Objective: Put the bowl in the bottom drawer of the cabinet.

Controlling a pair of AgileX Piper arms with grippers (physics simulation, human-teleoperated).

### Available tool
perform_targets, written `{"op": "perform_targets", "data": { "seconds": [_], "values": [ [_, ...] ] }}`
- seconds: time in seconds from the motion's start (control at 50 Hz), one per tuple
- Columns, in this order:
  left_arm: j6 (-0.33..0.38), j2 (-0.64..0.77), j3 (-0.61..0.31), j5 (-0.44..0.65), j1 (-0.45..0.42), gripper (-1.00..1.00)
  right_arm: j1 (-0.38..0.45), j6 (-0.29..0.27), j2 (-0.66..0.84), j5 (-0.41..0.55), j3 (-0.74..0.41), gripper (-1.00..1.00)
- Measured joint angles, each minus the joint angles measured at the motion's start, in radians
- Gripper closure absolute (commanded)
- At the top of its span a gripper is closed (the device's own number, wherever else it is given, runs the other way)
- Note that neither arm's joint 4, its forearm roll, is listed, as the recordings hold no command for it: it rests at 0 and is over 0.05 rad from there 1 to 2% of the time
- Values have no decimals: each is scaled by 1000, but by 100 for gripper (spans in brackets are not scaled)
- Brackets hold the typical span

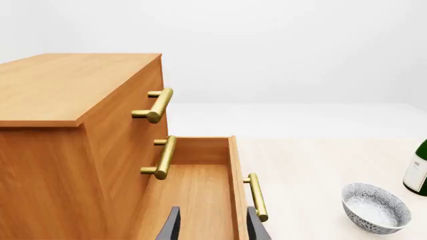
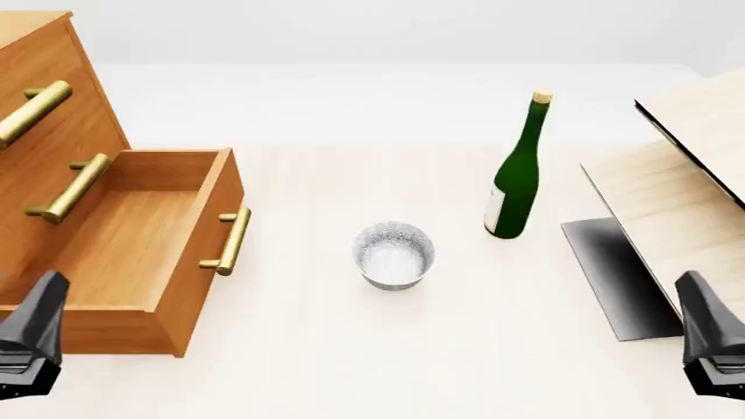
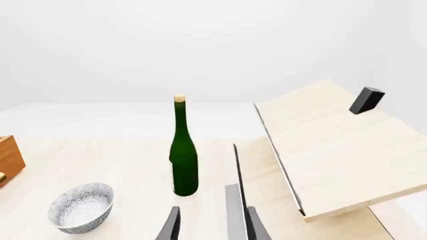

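On the table the bowl (image 2: 393,253) sat untouched; I had the drawer (image 2: 128,236) open; both grippers empty, fingers apart.

The cabinet (image 2: 47,105) stands at the far left of the surface (image 2: 349,367), its bottom drawer (image 2: 128,236) pulled out toward the middle. To the right of the drawer's front, near the centre, sits the bowl (image 2: 393,254), apart from it. Behind the bowl and to its right stands a bottle (image 2: 517,175), upright. Further right, slanted boards (image 2: 686,166) rise over a flat panel (image 2: 617,275) lying on the surface. The left tool (image 2: 30,340) sits at the near left corner, the right tool (image 2: 710,345) at the near right.
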Motion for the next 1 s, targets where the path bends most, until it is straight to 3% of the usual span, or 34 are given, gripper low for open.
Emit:
{"op": "perform_targets", "data": {
  "seconds": [0.34,0.7,1.0],
  "values": [
    [-2,3,-5,4,-12,-100,1,-2,5,-1,-2,-100],
    [-2,-1,-5,13,-223,-100,1,-3,7,-2,-2,-100],
    [32,-1,-61,62,-385,-100,1,-3,7,-2,-3,-100]
  ]
}}
